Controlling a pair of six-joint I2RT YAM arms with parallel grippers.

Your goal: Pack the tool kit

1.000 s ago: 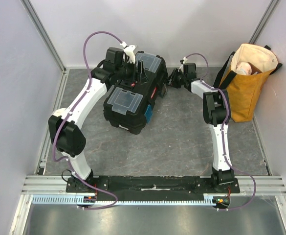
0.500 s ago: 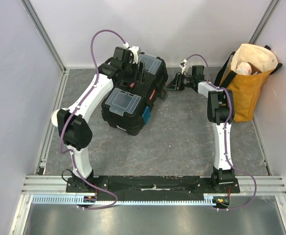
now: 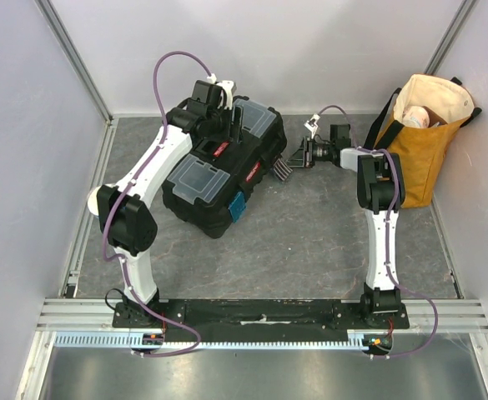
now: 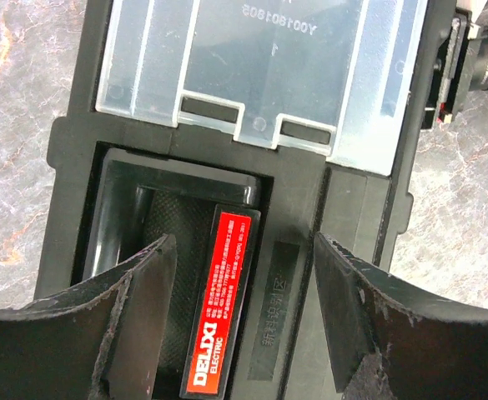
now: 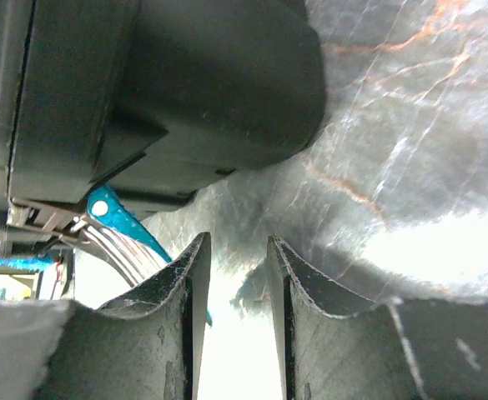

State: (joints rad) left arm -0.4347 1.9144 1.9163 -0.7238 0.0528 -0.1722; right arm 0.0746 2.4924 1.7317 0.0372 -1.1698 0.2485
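Black plastic toolbox (image 3: 218,171) lies slanted on grey marble-pattern table (image 3: 310,242), left of centre twd the far wall, lid closed.

L gripper (image 4: 245,242) hangs over the top of the box w/ fingers spread wide, one each side of the red label panel (image 4: 223,300) in the handle recess; they grasp nothing. The clear-lidded compartment (image 4: 260,67) is just beyond it in the wrist view. R gripper (image 5: 237,246) is low near the table, beside the right side of the box, fingers set narrow w/ only a slim gap, holding nothing; if it touches the box I cannot tell. A blue side latch (image 5: 118,221) shows next to its left finger. Mustard-yellow fabric tote bag (image 3: 427,142) stands at far right, well apart from the box.
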